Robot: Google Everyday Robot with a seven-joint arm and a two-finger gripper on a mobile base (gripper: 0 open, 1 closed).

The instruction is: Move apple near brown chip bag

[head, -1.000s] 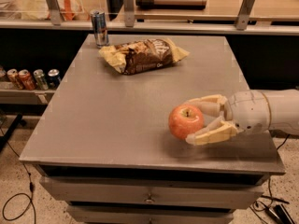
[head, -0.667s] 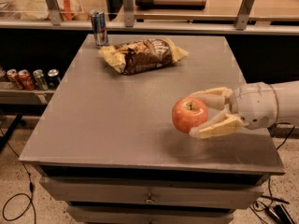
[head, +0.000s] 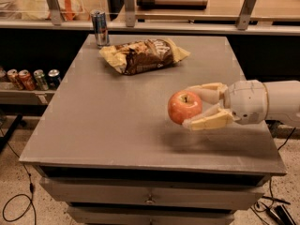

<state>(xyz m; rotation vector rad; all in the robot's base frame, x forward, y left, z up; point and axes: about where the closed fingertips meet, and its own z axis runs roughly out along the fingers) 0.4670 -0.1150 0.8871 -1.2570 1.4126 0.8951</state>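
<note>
The apple [head: 183, 106], red-orange with a short stem, is held between the two pale fingers of my gripper [head: 196, 108], lifted a little above the grey table [head: 108, 125] at its right middle. The gripper comes in from the right edge and is shut on the apple. The brown chip bag [head: 144, 54], dark brown in the middle with pale yellow ends, lies at the back centre of the table, well behind and to the left of the apple.
A tall drink can [head: 99, 28] stands at the table's back left corner, beside the bag. Several cans [head: 29, 78] sit on a low shelf left of the table. An orange-and-white bag [head: 47, 6] lies on the counter behind.
My gripper has lifted the apple off the table and carried it slightly back and left, toward the chip bag. The bag and can have not moved.
</note>
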